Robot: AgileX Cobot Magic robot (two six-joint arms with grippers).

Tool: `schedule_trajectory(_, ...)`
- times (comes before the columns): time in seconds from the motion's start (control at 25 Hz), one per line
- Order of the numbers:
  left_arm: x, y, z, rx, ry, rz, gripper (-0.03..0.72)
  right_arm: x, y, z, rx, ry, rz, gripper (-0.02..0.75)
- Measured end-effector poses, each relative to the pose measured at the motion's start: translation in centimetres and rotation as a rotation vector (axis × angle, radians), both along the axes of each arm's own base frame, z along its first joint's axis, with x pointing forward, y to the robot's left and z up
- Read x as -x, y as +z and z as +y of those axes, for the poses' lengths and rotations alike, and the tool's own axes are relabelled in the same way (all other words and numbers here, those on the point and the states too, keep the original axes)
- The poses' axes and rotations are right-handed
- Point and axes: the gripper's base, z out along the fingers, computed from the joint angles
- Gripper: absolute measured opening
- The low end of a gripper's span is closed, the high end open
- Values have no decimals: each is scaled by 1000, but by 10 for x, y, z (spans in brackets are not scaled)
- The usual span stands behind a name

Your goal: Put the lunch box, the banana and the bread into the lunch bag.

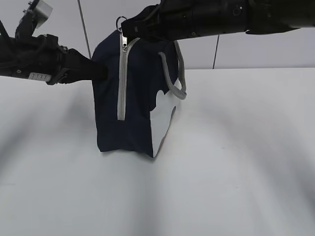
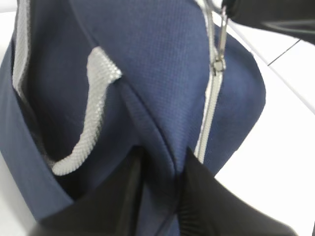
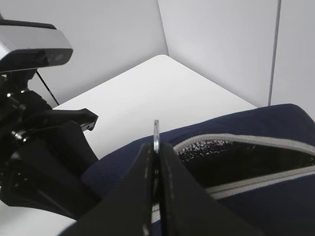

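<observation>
My right claw [image 3: 155,162] is pinched fully closed on the ring pull [image 3: 156,133] at the top of the lunch bag [image 1: 135,98], whose zipper [image 1: 121,83] gapes partly open along the top, showing silver lining. My left claw [image 2: 157,167] is squeezed tight on a fold of the bag's navy fabric beside the grey strap handle [image 2: 91,113]. The bag hangs upright from both claws over the middle of the table.

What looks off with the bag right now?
Nothing damaged or spilled. The lunch bag hangs upright, its top zipper part-open, showing silver lining. The right gripper pinches the ring pull; the left gripper clamps bag fabric.
</observation>
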Motion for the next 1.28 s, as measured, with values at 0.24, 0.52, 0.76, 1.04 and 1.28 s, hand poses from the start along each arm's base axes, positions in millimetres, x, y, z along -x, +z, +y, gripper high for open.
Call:
schedule_trajectory(0.24, 0, 0, 0, -4, -2, -1, 6, 6, 13, -1, -16, 14, -16, -16)
schedule_trajectory(0.52, 0, 0, 0, -3, -5, -1, 2, 13, 22, 0, -31, 52, -19, -16)
schedule_trajectory(0.76, 0, -1, -1, 6, -15, 7, 2, 11, 25, -3, -30, 5, -29, -16)
schedule_trajectory(1.04, 1, -1, -2, -2, -35, 3, 2, 3, 34, -3, -43, -32, -54, -16)
schedule_trajectory(1.28, 1, -1, -2, -11, -47, 1, 2, -13, 34, 1, -55, -41, -34, -16)
